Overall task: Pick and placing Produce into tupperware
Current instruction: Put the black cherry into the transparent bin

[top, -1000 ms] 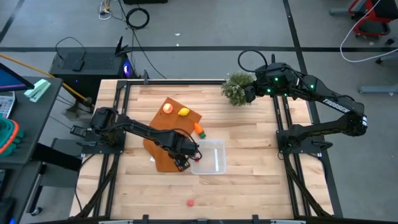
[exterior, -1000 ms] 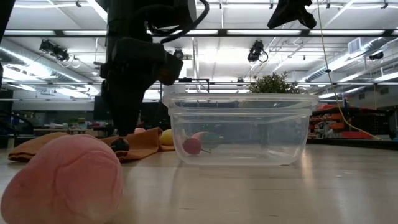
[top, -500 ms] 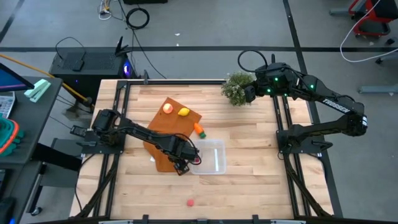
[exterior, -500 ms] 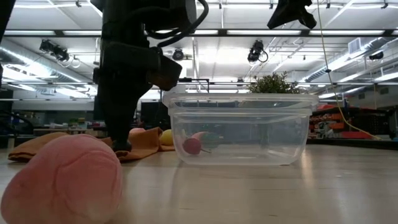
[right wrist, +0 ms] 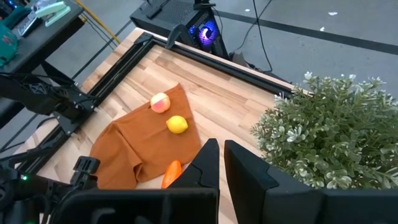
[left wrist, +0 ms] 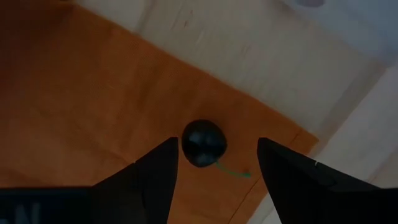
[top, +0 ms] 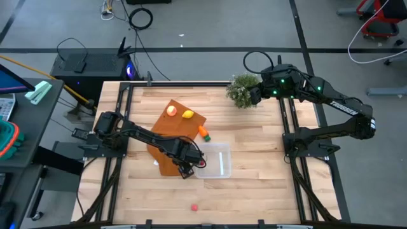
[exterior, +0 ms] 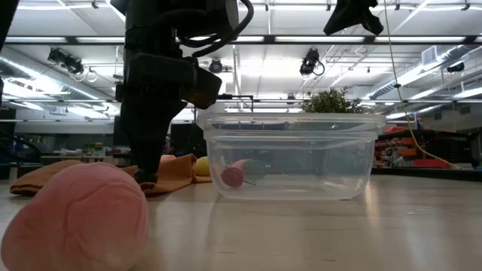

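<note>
Step in hand: pick of small dark piece [left wrist: 204,144] off orange cloth [left wrist: 81,118].
Left gripper [left wrist: 214,163] low over cloth, centre-left of high view, fingers apart, straddling piece, not clamped.
Next move, judged: close fingers, lift, carry to tupperware [top: 214,160], just right.
Right gripper [right wrist: 220,163] together, parked upper right.

White lettering is showing along the right arm [top: 340,107] in the high view; it appears to be reading "TROSSEN", though the letters are small. Part of some lettering, ending in "N", is showing dimly at the lower left of the left wrist view; no other text, number or sign is showing legibly in any view.
</note>
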`<state>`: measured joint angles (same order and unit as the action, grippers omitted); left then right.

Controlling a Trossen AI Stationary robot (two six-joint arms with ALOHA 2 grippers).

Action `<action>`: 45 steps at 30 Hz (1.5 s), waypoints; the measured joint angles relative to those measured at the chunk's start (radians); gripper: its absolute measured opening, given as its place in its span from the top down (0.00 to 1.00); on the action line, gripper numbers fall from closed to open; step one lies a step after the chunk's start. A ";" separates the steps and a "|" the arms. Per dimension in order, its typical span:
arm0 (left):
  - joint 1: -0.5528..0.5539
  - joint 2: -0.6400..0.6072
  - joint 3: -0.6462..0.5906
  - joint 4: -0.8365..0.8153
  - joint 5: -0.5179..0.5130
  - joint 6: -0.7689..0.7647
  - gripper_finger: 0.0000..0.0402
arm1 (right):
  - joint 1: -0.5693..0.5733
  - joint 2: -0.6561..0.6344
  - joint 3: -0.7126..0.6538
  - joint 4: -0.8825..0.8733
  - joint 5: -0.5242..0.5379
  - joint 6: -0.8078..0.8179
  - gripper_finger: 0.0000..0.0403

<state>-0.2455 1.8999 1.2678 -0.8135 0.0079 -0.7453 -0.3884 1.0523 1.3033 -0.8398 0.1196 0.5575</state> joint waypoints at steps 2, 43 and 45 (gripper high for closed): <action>0.000 0.001 0.000 0.001 0.000 0.002 0.44 | 0.000 0.000 0.000 0.000 0.000 0.000 1.00; -0.005 0.029 0.001 -0.001 -0.011 0.062 0.65 | 0.000 0.000 0.000 0.003 -0.001 0.007 1.00; -0.005 0.029 0.001 -0.010 -0.011 0.062 0.65 | 0.000 0.000 0.000 0.003 -0.001 0.007 1.00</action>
<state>-0.2501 1.9289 1.2690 -0.8233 -0.0032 -0.6830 -0.3885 1.0523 1.3033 -0.8373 0.1188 0.5648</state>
